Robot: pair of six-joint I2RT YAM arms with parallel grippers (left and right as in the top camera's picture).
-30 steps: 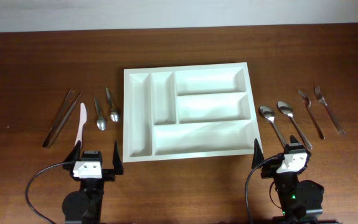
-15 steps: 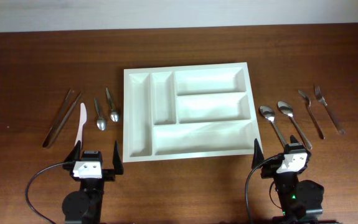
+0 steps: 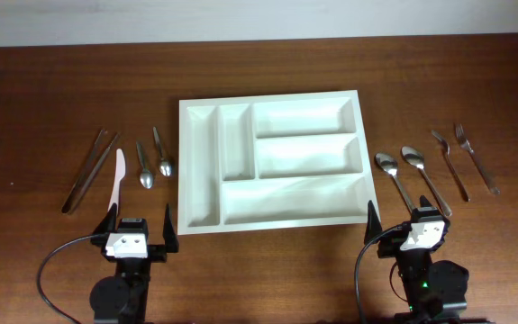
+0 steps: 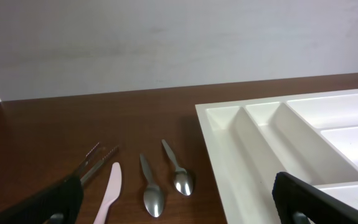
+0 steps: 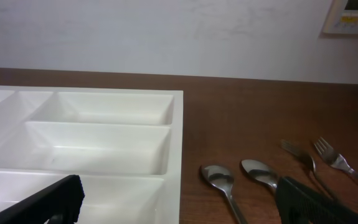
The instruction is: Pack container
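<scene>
One brown table (image 3: 42, 90) fills the frame; we see the white container (image 3: 272, 162) at its centre. Below it, the left gripper (image 3: 139, 221) and the right gripper (image 3: 407, 225) stand wide open, holding nothing. Two small spoons (image 3: 164, 165) lie to its left.

I see the container (image 3: 299, 200) mid-tabletop (image 3: 42, 90). To its left lie two small spoons (image 3: 145, 166), then a knife (image 3: 117, 177), with tongs (image 3: 88, 169) outermost. To its right lie two larger spoons (image 3: 394, 177), then two forks (image 3: 475, 157) farther out. My left end effector (image 3: 139, 220) sits in front of the knife, and my right end effector (image 3: 409, 219) in front of the larger spoons.
</scene>
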